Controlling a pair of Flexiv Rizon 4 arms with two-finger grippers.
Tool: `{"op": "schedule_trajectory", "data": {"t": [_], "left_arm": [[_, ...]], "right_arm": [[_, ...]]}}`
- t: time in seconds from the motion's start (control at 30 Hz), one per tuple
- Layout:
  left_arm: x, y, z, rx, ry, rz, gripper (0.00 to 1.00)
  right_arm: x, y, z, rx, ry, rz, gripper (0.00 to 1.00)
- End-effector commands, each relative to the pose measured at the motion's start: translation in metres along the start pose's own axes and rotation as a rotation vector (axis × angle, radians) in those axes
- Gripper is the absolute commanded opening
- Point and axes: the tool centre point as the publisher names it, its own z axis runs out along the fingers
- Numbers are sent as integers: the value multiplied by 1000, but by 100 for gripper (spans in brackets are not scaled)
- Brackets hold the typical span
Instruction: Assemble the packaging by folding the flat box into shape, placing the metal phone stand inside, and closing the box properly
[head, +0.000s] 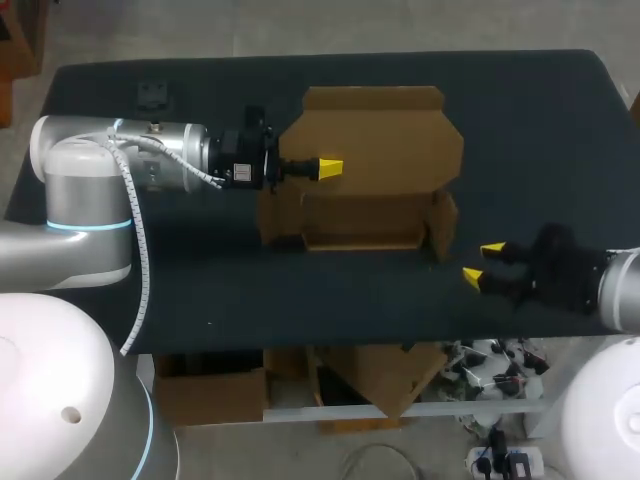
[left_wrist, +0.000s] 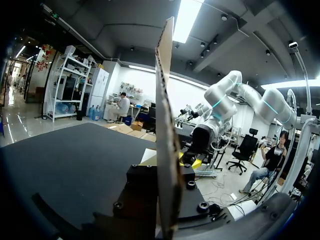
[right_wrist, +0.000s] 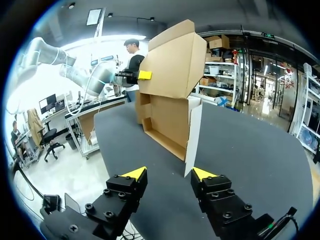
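The brown cardboard box (head: 360, 222) lies half folded at the table's middle, its tray walls standing and its wide lid panel (head: 385, 135) raised behind. My left gripper (head: 330, 168) comes in from the left and is shut on that lid panel. In the left wrist view the panel (left_wrist: 165, 115) stands edge-on between the fingers of that gripper (left_wrist: 172, 162). My right gripper (head: 483, 262) is open to the right of the box, near the front edge. From the right wrist view, the box (right_wrist: 172, 120) is ahead of the open gripper (right_wrist: 170, 175), apart from it. No phone stand shows clearly.
A small dark object (head: 152, 95) lies at the table's back left corner. The box's right side flap (right_wrist: 192, 135) stands upright closest to my right gripper. Black table surface (head: 540, 150) spreads to the right of the box.
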Motion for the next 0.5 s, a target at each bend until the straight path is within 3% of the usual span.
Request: {"op": "schedule_trajectory", "data": {"t": [0.03,0.3,0.5], "left_arm": [[-2,4,1,-1,3,0,0],[-2,4,1,-1,3,0,0],[-2,4,1,-1,3,0,0]], "right_arm": [[-1,1,-8,-1,26,1,58],[5,1,-20,0,42,-14,60],[9,0,-26,55,57,-22,59]]}}
